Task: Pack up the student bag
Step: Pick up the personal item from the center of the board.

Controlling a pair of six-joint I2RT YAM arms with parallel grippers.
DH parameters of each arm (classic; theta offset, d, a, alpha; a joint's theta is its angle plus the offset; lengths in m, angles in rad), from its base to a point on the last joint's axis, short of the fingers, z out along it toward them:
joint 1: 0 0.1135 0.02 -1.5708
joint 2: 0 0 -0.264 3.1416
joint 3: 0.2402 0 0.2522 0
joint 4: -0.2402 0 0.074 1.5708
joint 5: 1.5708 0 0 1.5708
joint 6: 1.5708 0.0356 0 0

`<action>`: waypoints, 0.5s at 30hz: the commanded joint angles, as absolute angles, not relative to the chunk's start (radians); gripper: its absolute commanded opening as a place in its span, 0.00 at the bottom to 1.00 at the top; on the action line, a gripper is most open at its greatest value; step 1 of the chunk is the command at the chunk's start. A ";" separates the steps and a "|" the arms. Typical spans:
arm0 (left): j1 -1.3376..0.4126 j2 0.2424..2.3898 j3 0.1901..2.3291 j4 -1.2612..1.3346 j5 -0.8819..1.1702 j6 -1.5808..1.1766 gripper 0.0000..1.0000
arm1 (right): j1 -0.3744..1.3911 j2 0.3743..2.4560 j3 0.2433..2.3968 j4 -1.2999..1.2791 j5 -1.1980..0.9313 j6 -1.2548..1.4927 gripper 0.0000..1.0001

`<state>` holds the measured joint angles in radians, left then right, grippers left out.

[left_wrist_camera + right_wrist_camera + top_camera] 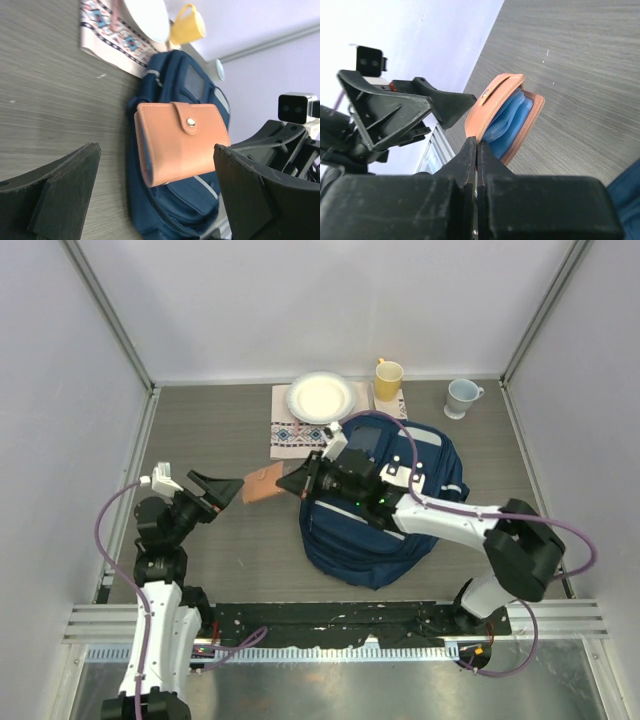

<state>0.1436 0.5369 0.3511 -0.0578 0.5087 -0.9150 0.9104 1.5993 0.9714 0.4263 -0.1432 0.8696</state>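
The backpack [385, 540] lies flat on the right half of the table [215, 430], its near edge close to the arms' mounting rail and its far edge almost reaching the patterned cloth [293, 436] at the back. On that cloth sits a white plate [321, 397], with a yellow mug [388, 377] just beside it and a pale mug [461, 397] further right, near the back corner. The right arm reaches across the top of the bag, and the right gripper [477, 148] is clenched on one edge of a tan wallet [182, 140], holding it out past the bag's left edge above bare tabletop. The left gripper [228, 490] faces it with its jaws spread wide; its fingertips stop just short of the wallet, touching nothing. Left of the bag the wood surface runs bare to the side wall
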 commanded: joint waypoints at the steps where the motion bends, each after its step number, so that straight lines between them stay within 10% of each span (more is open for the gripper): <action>1: 0.141 0.561 0.313 0.214 0.705 -1.064 1.00 | 0.891 1.433 0.875 0.495 -0.094 0.847 0.01; 15: 0.022 0.788 0.265 0.793 0.841 -1.379 1.00 | 0.882 1.215 0.735 0.574 -0.092 0.841 0.01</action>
<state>0.0811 0.7490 0.2680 0.5739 0.8036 -1.2987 0.8837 1.2617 0.7433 0.4698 -0.1013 0.8516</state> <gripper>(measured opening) 0.994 0.036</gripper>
